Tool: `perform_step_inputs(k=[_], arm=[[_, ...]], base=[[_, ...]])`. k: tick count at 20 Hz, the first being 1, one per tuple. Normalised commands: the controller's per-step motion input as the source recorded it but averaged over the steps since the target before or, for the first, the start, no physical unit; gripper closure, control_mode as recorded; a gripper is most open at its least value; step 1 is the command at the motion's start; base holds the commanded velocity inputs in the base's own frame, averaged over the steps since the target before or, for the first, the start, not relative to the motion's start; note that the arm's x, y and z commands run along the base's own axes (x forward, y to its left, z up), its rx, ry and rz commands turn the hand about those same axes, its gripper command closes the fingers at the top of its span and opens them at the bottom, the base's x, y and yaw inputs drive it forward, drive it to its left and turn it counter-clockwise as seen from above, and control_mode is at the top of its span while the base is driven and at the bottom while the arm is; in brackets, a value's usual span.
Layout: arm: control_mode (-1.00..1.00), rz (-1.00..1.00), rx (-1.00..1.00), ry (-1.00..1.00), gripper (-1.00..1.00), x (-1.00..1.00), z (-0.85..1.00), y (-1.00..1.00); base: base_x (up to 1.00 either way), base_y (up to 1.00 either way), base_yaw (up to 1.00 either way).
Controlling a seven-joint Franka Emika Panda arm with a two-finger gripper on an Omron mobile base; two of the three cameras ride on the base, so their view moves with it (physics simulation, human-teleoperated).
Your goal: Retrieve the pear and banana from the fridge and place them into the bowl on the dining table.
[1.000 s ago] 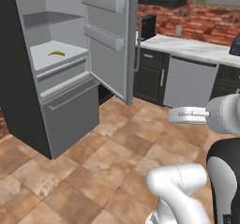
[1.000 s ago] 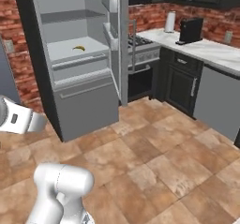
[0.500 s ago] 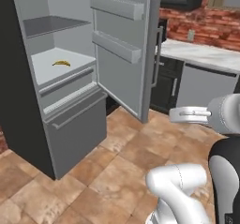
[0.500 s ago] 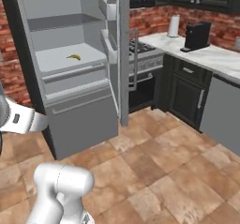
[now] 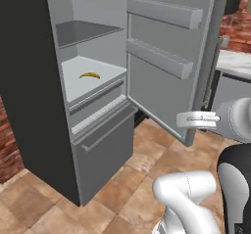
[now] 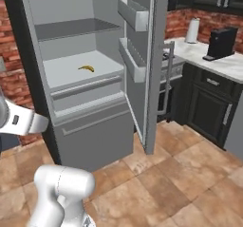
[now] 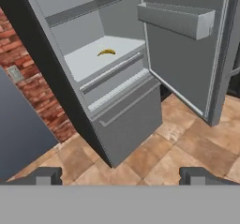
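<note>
The fridge point(image 5: 102, 150) point(image 6: 90, 131) point(image 7: 126, 120) stands open, its door point(image 5: 169, 88) point(image 6: 144, 90) point(image 7: 185, 73) swung out to the right. A small curved yellow banana point(image 5: 89, 75) point(image 6: 86, 68) point(image 7: 106, 52) lies alone on the lower light grey shelf, above the drawer. My gripper point(image 7: 120, 176) is open, well back from the fridge and above the tiled floor, with nothing between its fingertips point(image 7: 47, 176). The pear, the bowl and the dining table are out of view.
The open door's shelves point(image 5: 159, 59) jut out right of the fridge opening. Right of it runs a marble counter point(image 6: 223, 64) with a black appliance point(image 6: 220, 43) and a paper roll point(image 6: 191, 30) over dark cabinets point(image 6: 209, 109). Brick wall point(image 7: 44, 101) flanks the fridge's left.
The whole picture has shifted: the base has driven closer to the fridge, which now looks larger and more central. The banana lies where it was. The gripper stays open.
</note>
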Motion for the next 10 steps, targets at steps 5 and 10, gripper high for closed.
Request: perform_step_inputs(k=[5,10], arm=[[1.00,0.00,0.00,0.00,-1.00,0.00,0.00,0.00],[1.00,0.00,0.00,0.00,-1.00,0.00,0.00,0.00]], base=[[0.64,0.04,0.10],[0.47,0.00,0.17]])
